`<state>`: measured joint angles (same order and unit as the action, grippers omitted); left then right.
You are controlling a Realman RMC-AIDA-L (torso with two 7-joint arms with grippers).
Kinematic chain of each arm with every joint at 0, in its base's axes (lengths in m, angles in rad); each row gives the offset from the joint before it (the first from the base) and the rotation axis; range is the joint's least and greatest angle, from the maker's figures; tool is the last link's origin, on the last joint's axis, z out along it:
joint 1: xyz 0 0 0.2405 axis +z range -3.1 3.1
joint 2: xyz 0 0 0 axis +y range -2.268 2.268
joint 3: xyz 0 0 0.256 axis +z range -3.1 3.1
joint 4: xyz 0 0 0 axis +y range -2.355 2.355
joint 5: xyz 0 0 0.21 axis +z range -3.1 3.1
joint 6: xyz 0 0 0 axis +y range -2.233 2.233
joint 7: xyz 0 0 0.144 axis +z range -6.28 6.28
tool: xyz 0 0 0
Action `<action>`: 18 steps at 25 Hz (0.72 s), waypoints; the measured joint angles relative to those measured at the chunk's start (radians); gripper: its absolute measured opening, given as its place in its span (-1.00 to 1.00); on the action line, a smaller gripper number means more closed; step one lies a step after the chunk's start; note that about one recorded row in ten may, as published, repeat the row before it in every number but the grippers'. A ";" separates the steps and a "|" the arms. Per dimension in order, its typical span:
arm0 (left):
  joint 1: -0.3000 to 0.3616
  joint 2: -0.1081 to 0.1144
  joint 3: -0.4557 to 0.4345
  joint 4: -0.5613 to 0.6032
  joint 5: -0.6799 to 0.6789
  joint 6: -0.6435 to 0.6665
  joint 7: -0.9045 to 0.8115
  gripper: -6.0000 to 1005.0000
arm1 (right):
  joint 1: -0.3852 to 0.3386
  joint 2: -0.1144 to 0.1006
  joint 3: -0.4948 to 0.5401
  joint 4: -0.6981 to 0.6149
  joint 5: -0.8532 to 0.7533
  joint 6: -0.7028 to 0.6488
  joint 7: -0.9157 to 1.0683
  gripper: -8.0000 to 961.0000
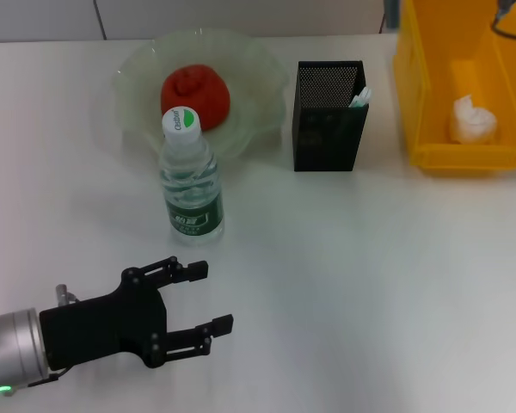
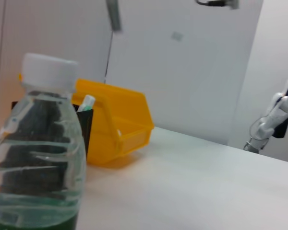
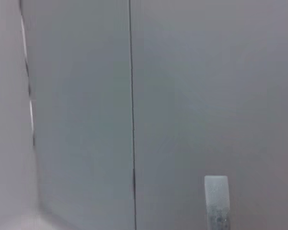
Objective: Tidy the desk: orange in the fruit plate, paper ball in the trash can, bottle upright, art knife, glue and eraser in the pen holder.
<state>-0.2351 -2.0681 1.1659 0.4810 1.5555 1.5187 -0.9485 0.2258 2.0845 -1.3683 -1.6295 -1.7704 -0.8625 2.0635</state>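
bottle (image 1: 192, 176): upright on the table, just in front of the fruit plate (image 1: 258, 69)
left gripper (image 1: 213, 297): near left, fingers wide open, holding nothing, bottle a little beyond it
orange (image 1: 195, 93): in the plate

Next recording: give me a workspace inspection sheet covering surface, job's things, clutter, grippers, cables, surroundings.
Surface: white table.
Job's things: orange in fruit plate; bottle upright in front of it; paper ball in trash can; pen holder with a white-tipped item showing inside.
Clutter: nothing seen.
Grippers: left gripper open, near the bottle, holding nothing; right gripper not in view.
Cables: dark cable above trash can.
Surroundings: pale wall panels.
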 joint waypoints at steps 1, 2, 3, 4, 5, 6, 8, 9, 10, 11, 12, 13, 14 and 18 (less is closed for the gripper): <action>-0.004 0.000 0.002 0.000 0.000 0.000 -0.001 0.59 | -0.005 0.000 -0.007 0.068 0.139 0.034 -0.146 -0.70; -0.009 -0.001 0.005 -0.001 0.000 0.000 -0.003 0.59 | -0.002 0.000 -0.008 0.135 0.256 0.045 -0.276 -0.70; -0.012 -0.001 0.009 -0.001 0.000 0.000 -0.005 0.59 | 0.008 0.000 -0.006 0.221 0.368 0.040 -0.403 -0.70; -0.016 -0.001 0.014 -0.001 0.000 0.000 -0.007 0.59 | 0.023 -0.001 -0.005 0.315 0.485 0.020 -0.542 -0.70; -0.017 -0.001 0.017 -0.001 0.000 0.000 -0.008 0.59 | 0.039 -0.001 -0.003 0.389 0.575 -0.002 -0.649 -0.70; -0.020 -0.002 0.020 -0.001 0.000 0.001 -0.009 0.59 | 0.057 -0.002 -0.001 0.464 0.646 -0.026 -0.741 -0.70; -0.023 -0.002 0.025 -0.001 -0.001 0.003 -0.009 0.59 | 0.107 -0.003 0.002 0.645 0.770 -0.082 -0.909 -0.70; -0.027 -0.003 0.028 -0.001 -0.002 0.006 -0.009 0.59 | 0.122 -0.002 0.003 0.696 0.793 -0.096 -0.946 -0.70; -0.030 -0.003 0.029 -0.001 -0.003 0.009 -0.009 0.59 | 0.147 -0.003 0.007 0.773 0.829 -0.119 -0.991 -0.70; -0.033 -0.003 0.029 -0.001 -0.003 0.012 -0.009 0.59 | 0.168 -0.003 0.013 0.834 0.846 -0.134 -1.017 -0.70; -0.035 -0.004 0.029 -0.001 -0.003 0.013 -0.009 0.59 | 0.184 -0.003 0.020 0.875 0.858 -0.144 -1.038 -0.70; -0.039 -0.004 0.029 -0.001 -0.003 0.015 -0.009 0.59 | 0.201 -0.003 0.027 0.920 0.863 -0.151 -1.054 -0.70; -0.041 -0.004 0.029 -0.001 -0.003 0.017 -0.009 0.59 | 0.215 -0.003 0.031 0.956 0.865 -0.154 -1.067 -0.70; -0.050 -0.004 0.029 -0.001 -0.003 0.028 -0.010 0.59 | 0.273 -0.003 0.054 1.097 0.868 -0.173 -1.127 -0.70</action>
<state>-0.2852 -2.0724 1.1950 0.4801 1.5527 1.5467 -0.9587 0.4984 2.0814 -1.3143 -0.5327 -0.9026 -1.0353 0.9362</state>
